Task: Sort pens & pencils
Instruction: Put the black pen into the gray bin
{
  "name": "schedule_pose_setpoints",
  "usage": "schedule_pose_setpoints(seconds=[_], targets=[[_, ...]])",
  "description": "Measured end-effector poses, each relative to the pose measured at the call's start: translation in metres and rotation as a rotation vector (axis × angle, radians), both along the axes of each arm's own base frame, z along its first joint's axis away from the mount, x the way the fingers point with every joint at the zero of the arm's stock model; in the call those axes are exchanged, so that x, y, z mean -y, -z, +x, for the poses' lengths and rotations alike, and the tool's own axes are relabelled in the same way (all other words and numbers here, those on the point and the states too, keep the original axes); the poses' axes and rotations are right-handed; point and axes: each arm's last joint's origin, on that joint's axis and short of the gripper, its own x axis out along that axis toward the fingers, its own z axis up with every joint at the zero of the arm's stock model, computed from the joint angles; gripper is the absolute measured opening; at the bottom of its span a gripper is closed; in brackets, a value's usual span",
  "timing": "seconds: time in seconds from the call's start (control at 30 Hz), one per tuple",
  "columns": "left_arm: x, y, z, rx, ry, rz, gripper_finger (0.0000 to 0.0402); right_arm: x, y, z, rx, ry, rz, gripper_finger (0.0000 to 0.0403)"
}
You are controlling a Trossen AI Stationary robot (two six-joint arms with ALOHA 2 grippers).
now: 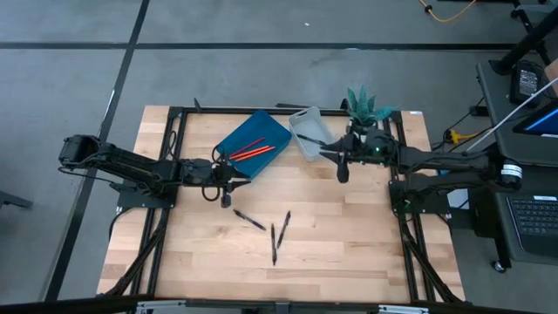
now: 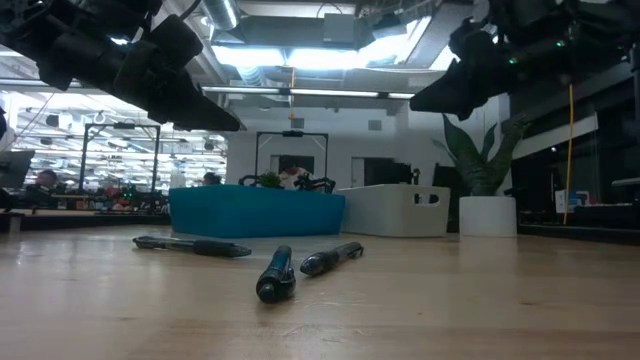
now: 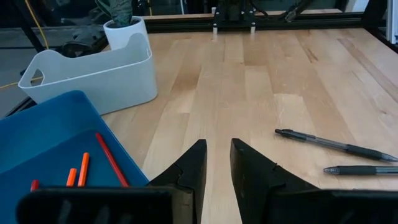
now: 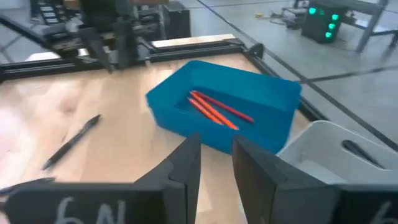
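Observation:
Three black pens [image 1: 248, 220] [image 1: 274, 242] [image 1: 284, 225] lie flat on the wooden table near its middle. They also show in the low view as pens [image 2: 275, 275]. Red and orange pencils [image 1: 253, 150] lie in the blue bin [image 1: 277, 133] at the far middle; the right wrist view shows these pencils [image 4: 214, 109] too. One dark pen [image 4: 360, 152] lies in the white bin [image 1: 307, 135]. My left gripper [image 1: 225, 199] hovers by the blue bin's near left corner, open and empty [image 3: 217, 162]. My right gripper [image 1: 343, 173] hovers near the white bin, open and empty [image 4: 216, 155].
A potted plant [image 1: 366, 106] stands at the far right beside the white bin. A black metal frame [image 1: 174, 122] runs along the table's edges. Bare wood stretches across the near half of the table [image 1: 349, 253] around the pens.

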Motion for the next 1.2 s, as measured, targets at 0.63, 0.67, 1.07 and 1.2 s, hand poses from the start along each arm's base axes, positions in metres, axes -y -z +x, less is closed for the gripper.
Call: schedule_pose_setpoints(seconds=[0.63,0.67,1.07,1.2], targets=[[0.0,0.0,0.0,0.0,-0.001,-0.001,0.0066,-0.052,0.02,0.005,0.022,-0.248,0.026,0.0092],[0.0,0.0,0.0,0.0,-0.001,-0.001,0.0066,-0.054,0.022,0.007,0.019,-0.262,0.027,0.0092],[0.0,0.0,0.0,0.003,-0.006,-0.02,0.0066,-0.073,0.038,0.033,-0.038,-0.349,0.031,0.0092],[0.0,0.0,0.0,-0.001,-0.007,-0.021,0.0066,-0.079,0.039,0.045,-0.059,-0.373,0.029,0.0092]])
